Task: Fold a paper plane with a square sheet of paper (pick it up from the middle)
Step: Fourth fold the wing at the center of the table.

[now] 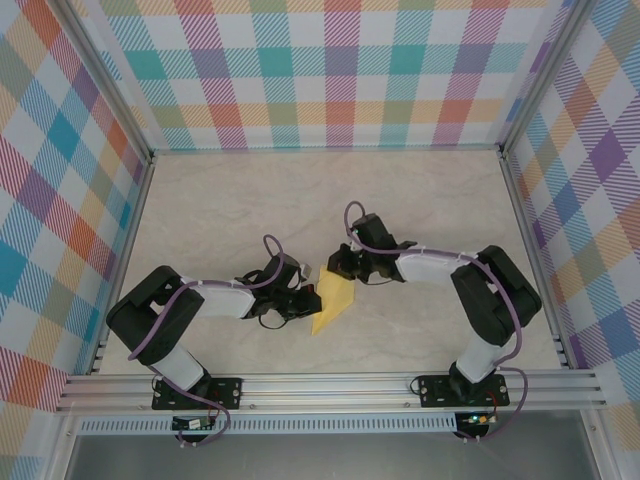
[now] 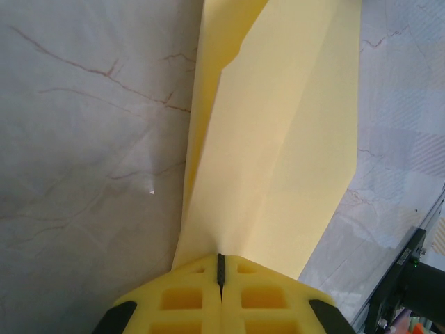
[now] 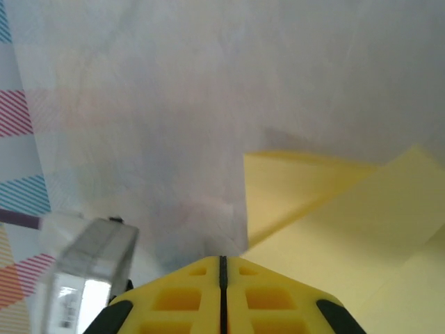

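- We take the near rail [image 1: 330,385] at the front edge of the table [image 1: 250,200] as reference.
- The paper plane [image 1: 333,303] lies on the table a little beyond the rail's midpoint. Its long axis is tilted, with one tip pointing back toward the rail's left half.
- It is pale yellow and narrow. The left wrist view shows a lengthwise crease and overlapping layers.
- The left gripper [image 1: 306,299] sits beyond the rail, just left of its midpoint, at the plane's left edge.
- Its yellow fingers [image 2: 188,299] are pressed together. The plane's creased end runs straight into the seam between them, so we read it as clamped on the plane.
- The right gripper [image 1: 346,268] is farther from the rail than the left one, just right of the midpoint, at the plane's far end.
- Its fingers [image 3: 264,299] are nearly closed, with a small gap. The paper passes under one finger, but we cannot tell whether any of it is pinched.
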`<state>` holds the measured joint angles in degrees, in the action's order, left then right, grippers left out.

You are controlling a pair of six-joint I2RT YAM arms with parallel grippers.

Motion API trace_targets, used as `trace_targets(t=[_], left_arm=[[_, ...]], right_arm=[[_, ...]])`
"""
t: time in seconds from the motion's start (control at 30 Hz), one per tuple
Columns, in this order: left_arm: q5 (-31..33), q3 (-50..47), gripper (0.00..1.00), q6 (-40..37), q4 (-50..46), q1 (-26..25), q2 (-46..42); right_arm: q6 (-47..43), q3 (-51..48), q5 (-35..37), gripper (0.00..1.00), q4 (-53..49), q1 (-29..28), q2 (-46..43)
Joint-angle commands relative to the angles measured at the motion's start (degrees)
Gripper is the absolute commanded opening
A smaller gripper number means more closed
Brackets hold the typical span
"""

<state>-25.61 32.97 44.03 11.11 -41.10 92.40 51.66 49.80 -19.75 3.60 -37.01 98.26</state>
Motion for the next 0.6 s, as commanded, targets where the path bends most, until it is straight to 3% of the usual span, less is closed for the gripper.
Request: trace_targets(t=[0.0, 0.23, 0.47, 0.57], left_arm=[[3.7, -2.6, 0.00, -1.8, -12.3, -0.5, 3.7], [2.0, -1.1, 0.00, -3.5, -14.6, -0.5, 1.1], [1.4, 3.6, 0.09, -3.1, -19.0, -0.4, -8.2], [1.1, 4.9, 0.13, -0.5, -16.4, 0.2, -11.2]], right_arm=[[2.8, -2.2, -1.8, 0.08, 3.4, -0.4, 3.1], [2.4, -3.2, 0.5, 0.07, 1.1, -1.3, 7.0], [2.0, -6.0, 2.5, 0.05, 0.4, -1.3, 7.0], [1.9, -6.5, 2.8, 0.05, 0.3, -1.3, 6.6]])
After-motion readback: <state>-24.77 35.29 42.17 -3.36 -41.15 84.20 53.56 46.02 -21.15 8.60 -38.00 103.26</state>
